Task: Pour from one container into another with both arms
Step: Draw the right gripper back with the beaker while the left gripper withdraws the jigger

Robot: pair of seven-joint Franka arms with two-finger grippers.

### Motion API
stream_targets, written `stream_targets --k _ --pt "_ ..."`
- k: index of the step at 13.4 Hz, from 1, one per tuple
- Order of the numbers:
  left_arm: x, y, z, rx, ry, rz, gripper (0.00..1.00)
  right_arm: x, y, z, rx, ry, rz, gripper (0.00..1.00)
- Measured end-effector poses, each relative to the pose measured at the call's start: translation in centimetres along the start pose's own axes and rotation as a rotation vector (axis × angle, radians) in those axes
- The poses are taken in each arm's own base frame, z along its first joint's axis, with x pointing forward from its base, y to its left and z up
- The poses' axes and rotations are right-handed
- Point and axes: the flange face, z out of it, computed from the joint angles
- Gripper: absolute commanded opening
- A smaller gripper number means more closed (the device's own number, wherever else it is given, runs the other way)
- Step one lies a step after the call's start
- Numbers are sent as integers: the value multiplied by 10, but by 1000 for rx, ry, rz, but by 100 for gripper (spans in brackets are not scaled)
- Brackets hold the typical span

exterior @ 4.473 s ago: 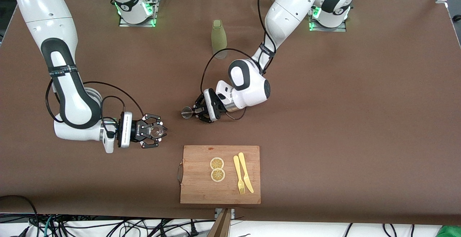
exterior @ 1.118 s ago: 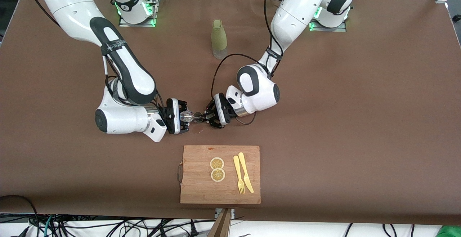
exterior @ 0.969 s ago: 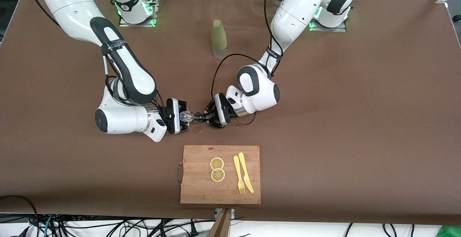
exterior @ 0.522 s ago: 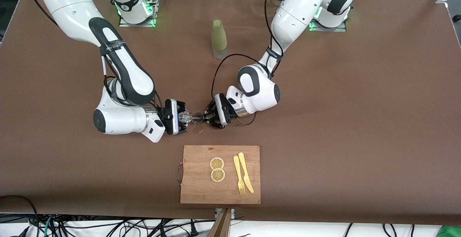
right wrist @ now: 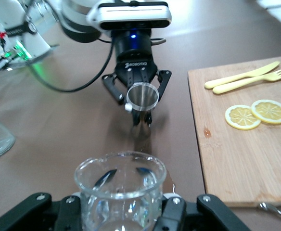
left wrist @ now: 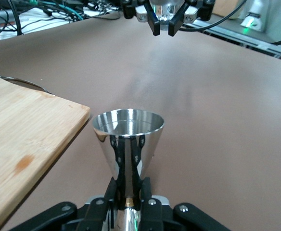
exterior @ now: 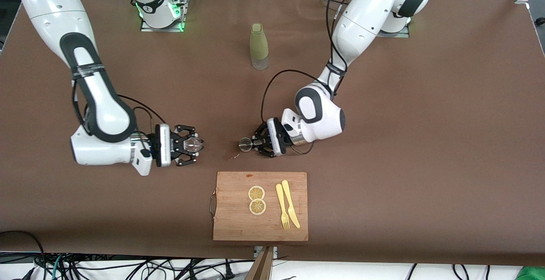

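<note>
The silvery jigger point(exterior: 245, 144) stands upright, and my left gripper point(exterior: 252, 144) is shut on its narrow waist, low over the middle of the table. In the left wrist view the jigger point(left wrist: 127, 144) rises from between the left gripper point(left wrist: 129, 185). The clear faceted glass point(exterior: 192, 144) is held upright in my right gripper point(exterior: 192, 145), which is shut on it, toward the right arm's end of the table. The right wrist view shows the glass point(right wrist: 120, 192) in the right gripper point(right wrist: 120, 207), with the jigger point(right wrist: 141, 98) facing it a short way off.
A wooden cutting board point(exterior: 238, 224) lies nearer to the front camera, carrying two lemon slices point(exterior: 256, 193) and a yellow fork and knife point(exterior: 285, 207). An olive-green bottle point(exterior: 258, 46) stands between the arms' bases. A small mark point(exterior: 233, 157) shows on the brown table beside the jigger.
The two grippers, which met with glass against jigger over the table's middle, have drawn apart. The right gripper pulled back toward its arm's end with the glass turned upright; the left shifted slightly away.
</note>
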Motion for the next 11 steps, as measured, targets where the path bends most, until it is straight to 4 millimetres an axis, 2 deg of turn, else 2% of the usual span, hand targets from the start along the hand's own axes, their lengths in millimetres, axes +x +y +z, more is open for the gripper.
stream_targets --k 3,7,9,11 --pt "-13 -12 -34 -69 38 52 0 -37 -4 -33 -6 84 -51 23" --pt "-39 -22 -81 -190 136 128 0 -105 -18 -88 -60 204 -106 23" --pt "-61 -38 -119 -260 173 184 0 -136 -28 -112 -90 247 -132 24" --pt "-85 -57 -166 -328 180 232 0 -169 -40 -132 -103 270 -147 24"
